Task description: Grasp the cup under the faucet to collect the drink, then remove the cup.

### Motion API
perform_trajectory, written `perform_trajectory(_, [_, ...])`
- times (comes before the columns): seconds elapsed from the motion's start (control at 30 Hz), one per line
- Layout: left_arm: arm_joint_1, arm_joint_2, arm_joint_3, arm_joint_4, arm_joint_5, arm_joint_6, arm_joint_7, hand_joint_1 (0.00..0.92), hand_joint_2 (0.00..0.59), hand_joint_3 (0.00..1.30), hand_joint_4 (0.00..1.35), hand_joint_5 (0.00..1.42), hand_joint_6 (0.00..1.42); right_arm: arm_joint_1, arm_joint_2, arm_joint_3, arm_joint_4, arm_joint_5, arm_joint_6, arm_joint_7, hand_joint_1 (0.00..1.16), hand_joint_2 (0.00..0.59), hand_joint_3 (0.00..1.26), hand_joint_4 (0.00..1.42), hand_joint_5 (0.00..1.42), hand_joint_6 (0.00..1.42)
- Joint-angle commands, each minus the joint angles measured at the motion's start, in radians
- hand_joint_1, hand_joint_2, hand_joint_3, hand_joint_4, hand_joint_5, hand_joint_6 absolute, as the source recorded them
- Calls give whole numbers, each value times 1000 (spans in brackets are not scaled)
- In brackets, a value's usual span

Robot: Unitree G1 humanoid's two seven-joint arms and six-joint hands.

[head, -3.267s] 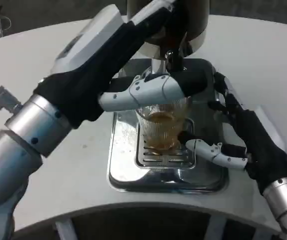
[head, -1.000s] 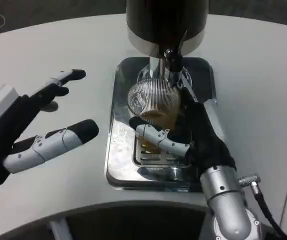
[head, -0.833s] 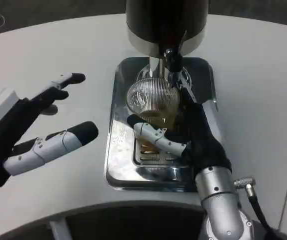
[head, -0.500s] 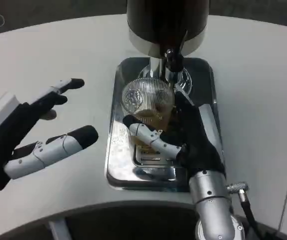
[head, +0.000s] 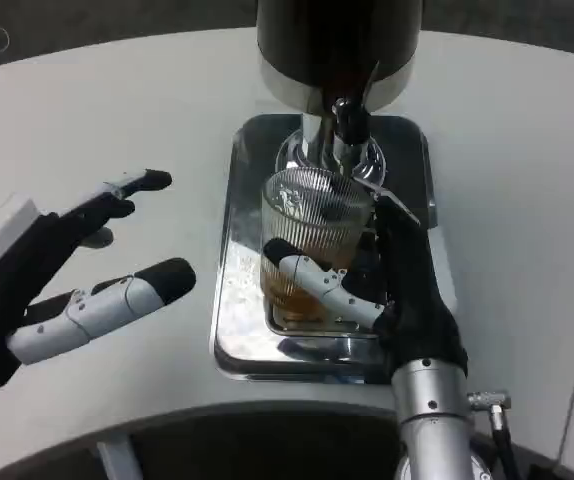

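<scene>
The cup (head: 312, 240), part-filled with amber drink, is gripped by the right robot hand (head: 387, 285) on the tray (head: 242, 330), not yet removed; the left robot hand (head: 62, 265) hovers open.

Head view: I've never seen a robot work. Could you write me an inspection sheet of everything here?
Surface: round white table, bearing a shiny metal drip tray.
Job's things: ribbed clear glass cup with amber drink, on the tray by the black faucet of the dark drink dispenser.
Clutter: nothing seen.
Hands: right hand grips the cup; left hand holds nothing, fingers spread above the table.
Cables: black cable by the right forearm.
Surroundings: dark floor behind the table.
</scene>
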Motion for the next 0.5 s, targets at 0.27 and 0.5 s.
perform_trajectory(0.27, [-1,20,-24,-7,2,13,-5,0,16,178,95,136,227,45,41,-16,-40,27,-8,-13,820,258,440,509,575,557])
perform_trajectory(0.5, [-13,22,-34,4,6,8,1,0,16,184,96,138,227,73,21,-19,-72,9,-24,-13,806,258,502,608,694,717])
